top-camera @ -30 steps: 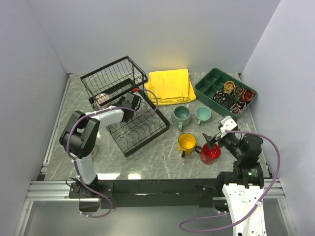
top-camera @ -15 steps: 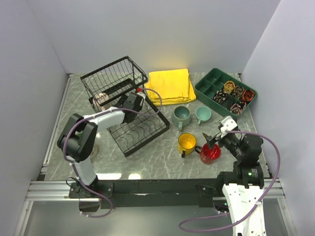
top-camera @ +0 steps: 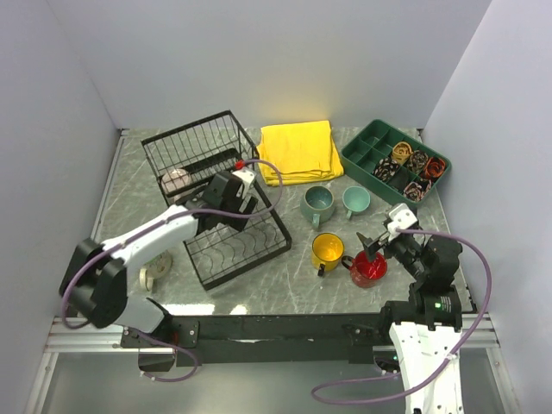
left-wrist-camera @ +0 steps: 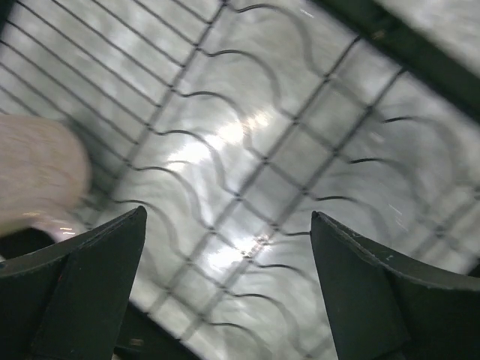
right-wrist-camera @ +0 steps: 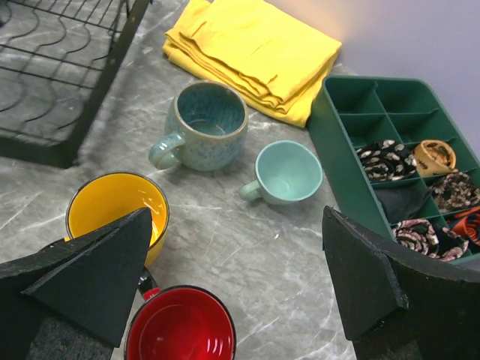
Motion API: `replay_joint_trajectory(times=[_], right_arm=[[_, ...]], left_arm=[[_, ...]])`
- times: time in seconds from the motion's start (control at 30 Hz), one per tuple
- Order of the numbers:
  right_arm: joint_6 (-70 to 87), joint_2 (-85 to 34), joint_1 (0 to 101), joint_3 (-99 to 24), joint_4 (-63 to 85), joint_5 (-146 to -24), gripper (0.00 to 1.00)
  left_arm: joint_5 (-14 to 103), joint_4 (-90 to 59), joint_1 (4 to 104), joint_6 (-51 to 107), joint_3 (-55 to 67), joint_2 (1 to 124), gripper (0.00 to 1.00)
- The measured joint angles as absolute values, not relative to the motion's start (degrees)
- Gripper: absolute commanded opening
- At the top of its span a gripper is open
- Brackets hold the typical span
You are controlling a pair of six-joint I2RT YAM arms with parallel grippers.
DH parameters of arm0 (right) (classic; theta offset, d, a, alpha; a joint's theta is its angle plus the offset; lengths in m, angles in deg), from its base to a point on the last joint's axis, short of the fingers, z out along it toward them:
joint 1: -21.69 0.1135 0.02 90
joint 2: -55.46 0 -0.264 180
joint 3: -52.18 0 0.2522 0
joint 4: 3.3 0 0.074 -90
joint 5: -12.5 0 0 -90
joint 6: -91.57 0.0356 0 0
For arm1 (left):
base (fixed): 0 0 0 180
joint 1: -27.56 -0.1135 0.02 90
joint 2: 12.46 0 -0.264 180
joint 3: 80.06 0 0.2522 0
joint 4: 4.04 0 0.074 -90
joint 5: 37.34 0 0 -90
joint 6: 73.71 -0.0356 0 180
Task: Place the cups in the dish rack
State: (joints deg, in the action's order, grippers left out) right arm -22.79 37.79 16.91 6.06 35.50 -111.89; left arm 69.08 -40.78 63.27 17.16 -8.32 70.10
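The black wire dish rack [top-camera: 226, 246] stands at the left, its tall basket behind its slotted plate tray. A beige cup [top-camera: 177, 181] lies in the basket and shows at the left edge of the left wrist view [left-wrist-camera: 37, 176]. My left gripper [top-camera: 242, 195] hovers open over the plate tray's wires [left-wrist-camera: 247, 157], holding nothing. On the table stand a speckled teal cup [top-camera: 317, 203], a light teal cup [top-camera: 355, 200], a yellow cup [top-camera: 328, 251] and a red cup [top-camera: 369, 269]. My right gripper [right-wrist-camera: 236, 217] hangs open well above the red cup [right-wrist-camera: 180, 330].
A folded yellow cloth [top-camera: 297, 151] lies at the back. A green divided tray [top-camera: 397, 159] with small rolled items sits at the back right. A small pale round object [top-camera: 155, 269] lies on the table left of the rack.
My left gripper has opened wide and drawn back over the plate tray, its arm swinging out to the left. The rack has shifted slightly. The right arm has not moved.
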Motion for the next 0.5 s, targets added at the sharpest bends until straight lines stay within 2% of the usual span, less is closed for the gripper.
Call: replay_joint_trajectory(times=[0.17,0.5], right_arm=[[-23.8,36.6,16.1,5.8,36.6,-112.7,1.00],[-29.5,35.7,15.8,4.2,42.4,-114.0,1.00]], left_arm=[[61.8,-43.4,63.9,21.2,-12.4,63.2,0.96],[51.8,-44.7,64.0,21.9,-14.6,58.0,0.96]])
